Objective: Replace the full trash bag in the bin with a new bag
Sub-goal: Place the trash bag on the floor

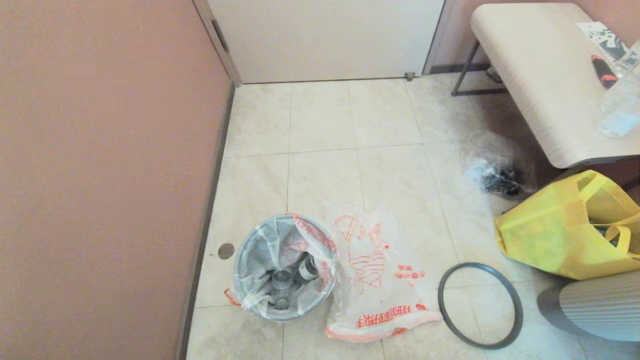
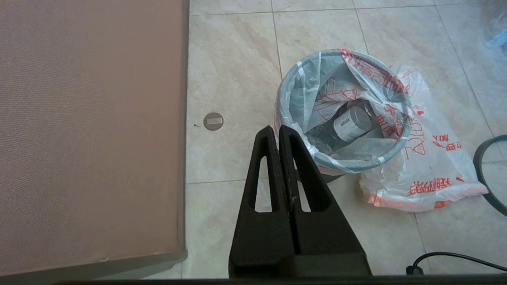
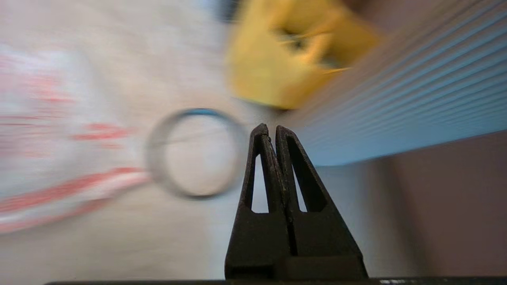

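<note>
The bin (image 1: 274, 315) stands on the tiled floor near the wall, lined with the full trash bag (image 1: 267, 245). Clear plastic bottles lie inside it. The new bag (image 1: 380, 280) lies flat on the floor, touching the bin's right side. The thin grey hoop (image 1: 479, 265) lies further right. Neither gripper shows in the head view. In the left wrist view my left gripper (image 2: 276, 128) is shut and empty, hovering beside the bin (image 2: 358, 165) and its bag (image 2: 313, 91). My right gripper (image 3: 268, 127) is shut and empty above the floor, next to the hoop (image 3: 194, 194).
A pink wall (image 1: 100, 175) runs along the left. A yellow fabric tote (image 1: 555, 235), a clear bag of dark items (image 1: 495, 170) and a table (image 1: 540, 80) stand at the right. A grey ribbed object (image 1: 600, 305) is at the lower right, and a round floor plate (image 1: 226, 250) lies by the bin.
</note>
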You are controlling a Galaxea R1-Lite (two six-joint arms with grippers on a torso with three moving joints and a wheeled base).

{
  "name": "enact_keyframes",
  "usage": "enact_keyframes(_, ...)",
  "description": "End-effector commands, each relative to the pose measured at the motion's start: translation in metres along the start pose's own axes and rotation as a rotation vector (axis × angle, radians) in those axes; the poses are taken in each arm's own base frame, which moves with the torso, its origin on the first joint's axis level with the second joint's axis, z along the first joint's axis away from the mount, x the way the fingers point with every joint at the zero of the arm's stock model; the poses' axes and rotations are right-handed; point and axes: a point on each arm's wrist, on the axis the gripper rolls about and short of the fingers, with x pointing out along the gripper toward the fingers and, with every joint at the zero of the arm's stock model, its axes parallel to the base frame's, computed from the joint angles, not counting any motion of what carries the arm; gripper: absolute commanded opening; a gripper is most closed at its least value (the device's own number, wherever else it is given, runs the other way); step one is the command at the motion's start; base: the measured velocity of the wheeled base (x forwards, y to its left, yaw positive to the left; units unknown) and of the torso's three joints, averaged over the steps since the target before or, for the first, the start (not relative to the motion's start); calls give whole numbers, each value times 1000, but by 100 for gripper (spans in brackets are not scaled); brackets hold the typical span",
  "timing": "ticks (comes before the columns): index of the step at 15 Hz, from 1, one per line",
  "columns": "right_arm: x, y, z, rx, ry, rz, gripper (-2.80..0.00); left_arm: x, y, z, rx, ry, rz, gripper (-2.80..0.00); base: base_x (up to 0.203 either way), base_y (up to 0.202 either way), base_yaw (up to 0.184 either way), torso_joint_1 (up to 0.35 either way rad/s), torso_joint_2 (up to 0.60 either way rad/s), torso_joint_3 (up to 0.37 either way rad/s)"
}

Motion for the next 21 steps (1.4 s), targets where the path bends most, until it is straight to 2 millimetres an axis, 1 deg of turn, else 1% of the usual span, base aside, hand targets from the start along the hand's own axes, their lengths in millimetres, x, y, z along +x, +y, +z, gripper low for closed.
enact_keyframes(1, -8, 1, -23, 60, -45, 110, -280, 1, 0, -3, 0, 12, 1, -280, 0, 0, 0, 0, 0, 0)
enact_keyframes(4, -16, 1, -42, 77, -113, 203, -280, 1, 0, -3, -1, 12, 1, -280, 0, 0, 0, 0, 0, 0)
enact_keyframes(6, -12, 4, -57, 71, -102, 234, -280, 1, 0, -3, -1, 12, 1, -280, 0, 0, 0, 0, 0, 0)
enact_keyframes(8, -9, 6, -62, 82, -114, 284, -280, 1, 0, -3, -1, 12, 1, -280, 0, 0, 0, 0, 0, 0)
enact_keyframes(9, -7, 7, -68, 73, -99, 294, -280, 1, 0, -3, -1, 12, 1, -280, 0, 0, 0, 0, 0, 0)
enact_keyframes(21, -7, 7, -68, 62, -104, 300, -280, 1, 0, -3, 0, 12, 1, -280, 0, 0, 0, 0, 0, 0)
